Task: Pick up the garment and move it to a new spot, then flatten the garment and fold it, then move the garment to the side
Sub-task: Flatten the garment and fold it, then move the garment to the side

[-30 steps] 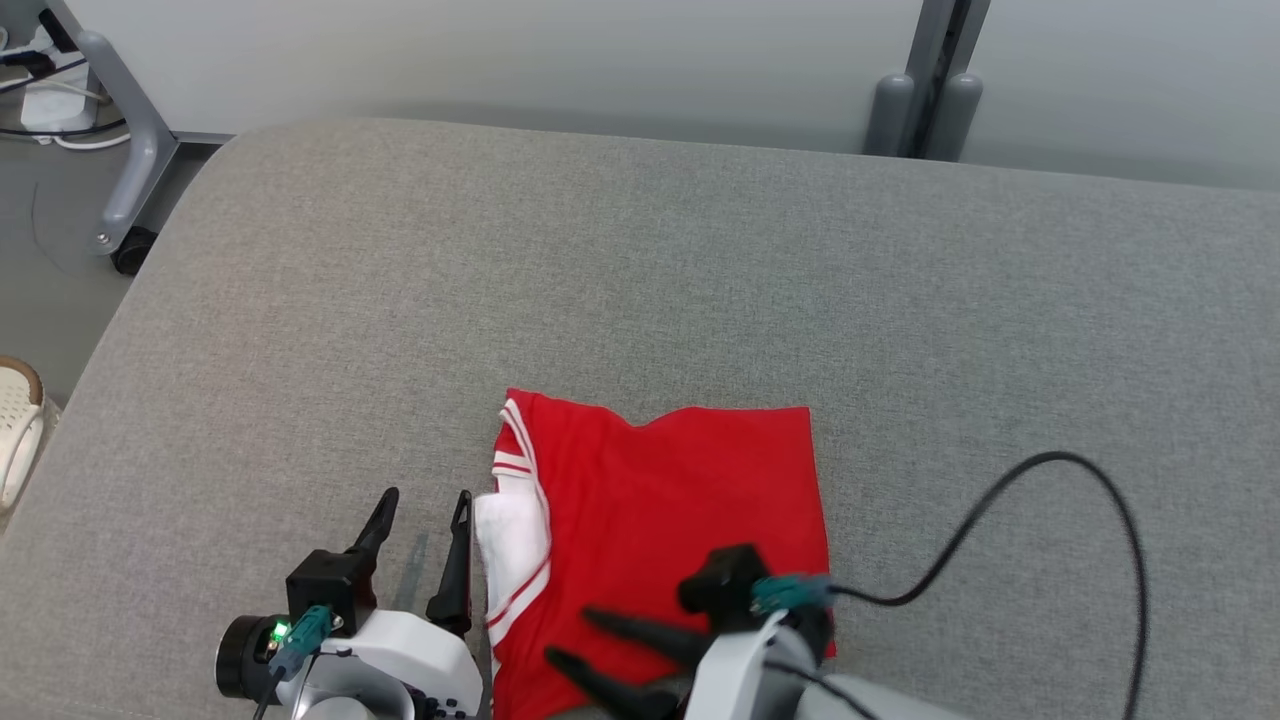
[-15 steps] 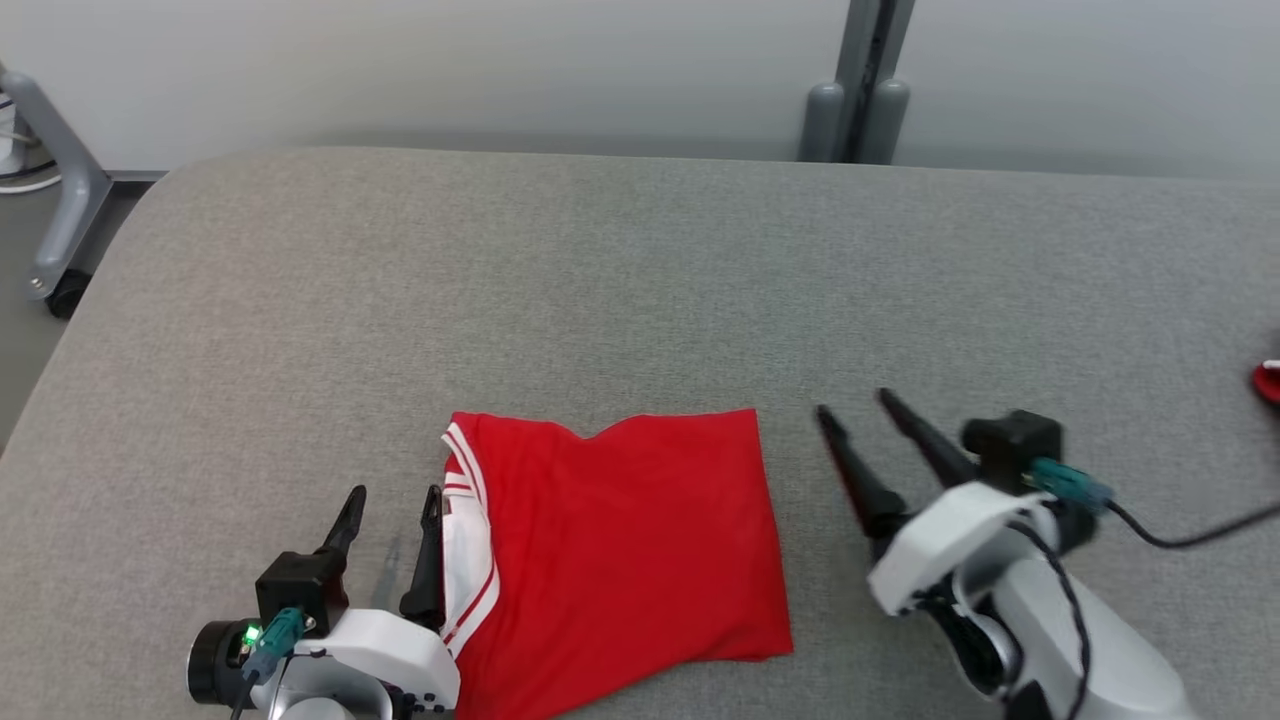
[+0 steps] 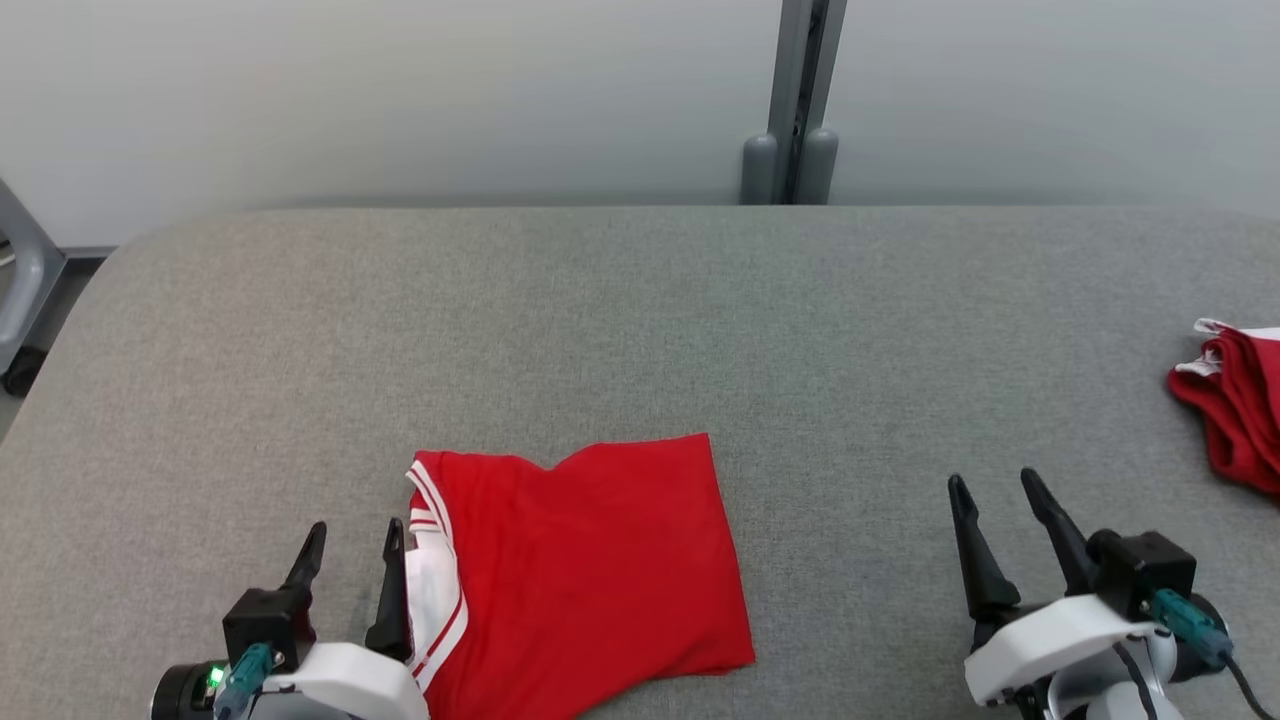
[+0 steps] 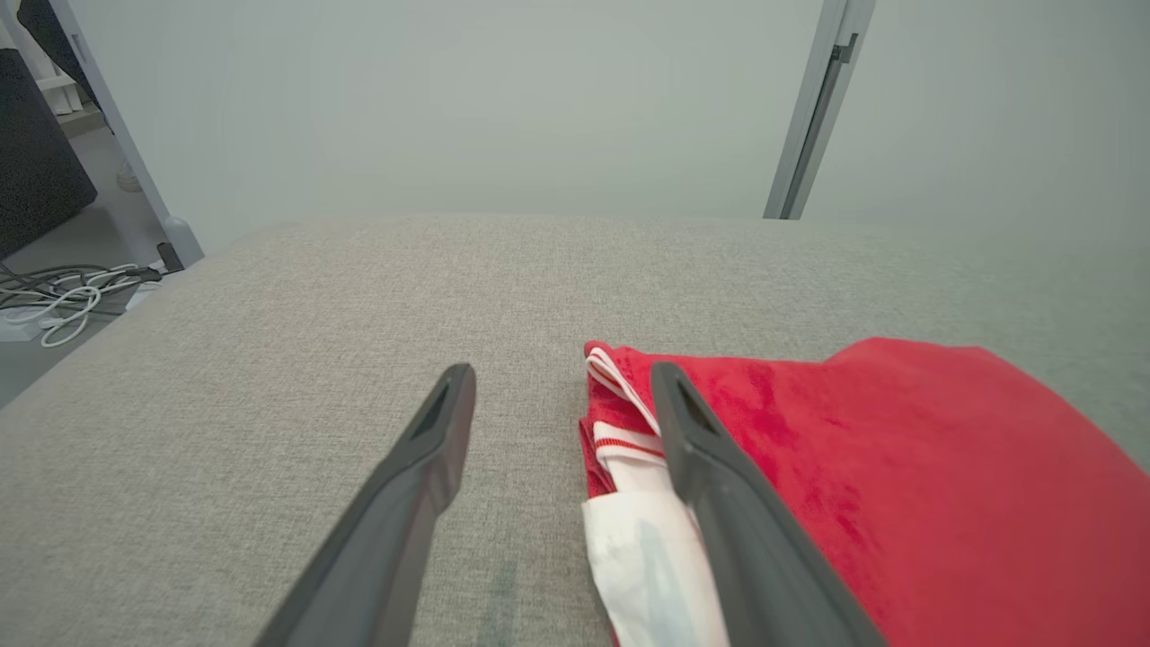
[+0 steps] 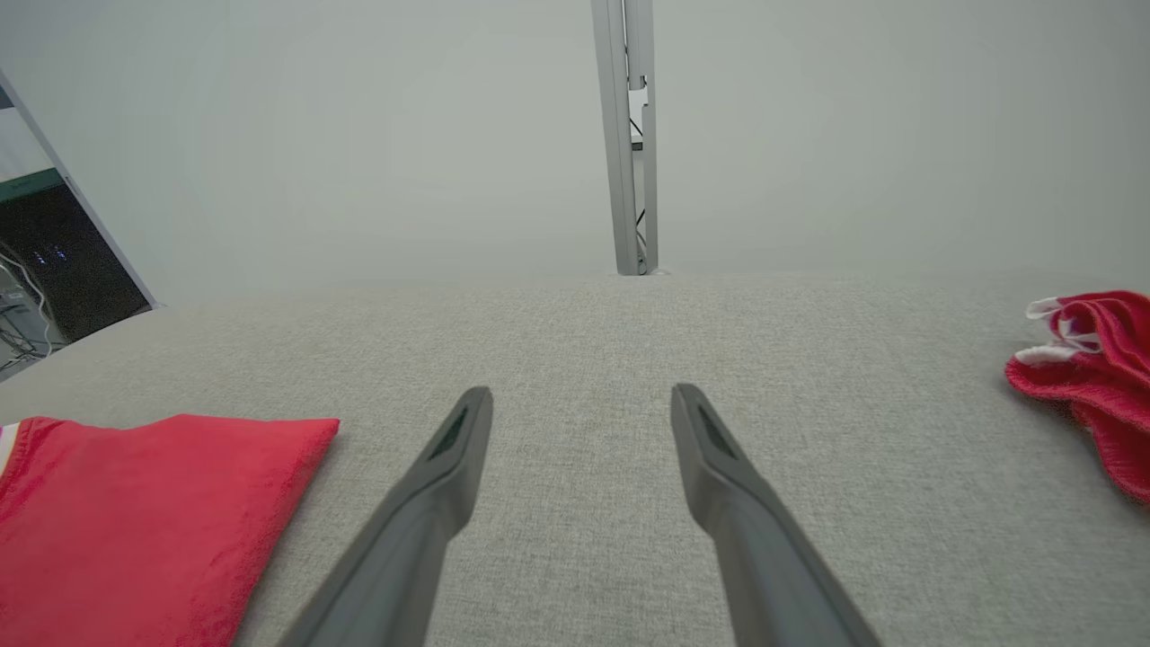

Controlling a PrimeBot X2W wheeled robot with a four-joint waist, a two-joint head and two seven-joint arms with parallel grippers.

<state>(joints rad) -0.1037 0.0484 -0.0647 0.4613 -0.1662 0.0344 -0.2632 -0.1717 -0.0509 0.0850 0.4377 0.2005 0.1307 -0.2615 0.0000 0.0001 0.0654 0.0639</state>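
item: garment point(image 3: 580, 570). red, folded to a neat rectangle, white trim point(image 3: 432, 590) showing at its left edge. lies flat on the table point(image 3: 640, 320), near the front edge, left of centre.

item: left gripper point(image 3: 357, 527). jaws apart, empty. just beside the garment's left edge; in the left wrist view its inner finger lies over the trim, but whether it touches i cannot tell.

item: right gripper point(image 3: 991, 479). jaws apart, empty. over bare table, well apart from the garment, to its right.

item: heap point(image 3: 1235, 410). a second red cloth, crumpled, at the table's far right edge.

status, judged: the fold looks done. what is left is the shift aside, unless this spot is already the side.

handling note: to move the garment without spoiling the fold, take all layers at once along one edge; the trim side is nearest the left gripper. pinch low, close to the table, so the bottom layer comes too. a second pinch by the right gripper on the opposite edge would guard against sagging. carry low, set down flat, and let go only once the cloth rests. soft cloth will likely slip apart if dragged by the top ply alone.
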